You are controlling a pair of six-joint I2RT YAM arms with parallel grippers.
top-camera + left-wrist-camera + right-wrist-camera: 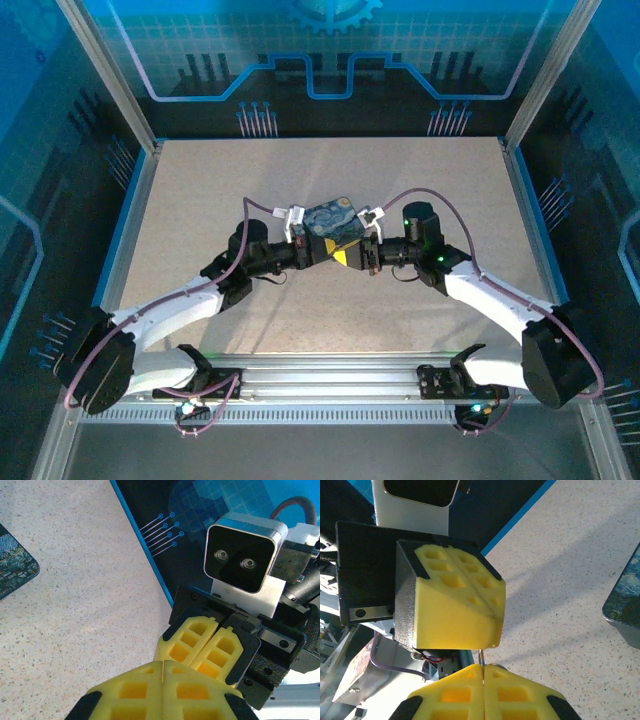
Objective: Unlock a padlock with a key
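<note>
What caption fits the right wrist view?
Right pincer shut on a thin metal sliver, facing the shut left pincer; night-sky box at the right edge.

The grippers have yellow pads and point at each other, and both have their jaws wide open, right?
Not quite. The left gripper and the right gripper both have their jaws shut, not open, as the left wrist view shows. The rest is right.

You will find no lettering, number or brand that can be read. The one sign is a pale gear emblem [330, 12] on the blue back wall [420, 40], well beyond the left gripper [312, 250] and right gripper [358, 254].
</note>
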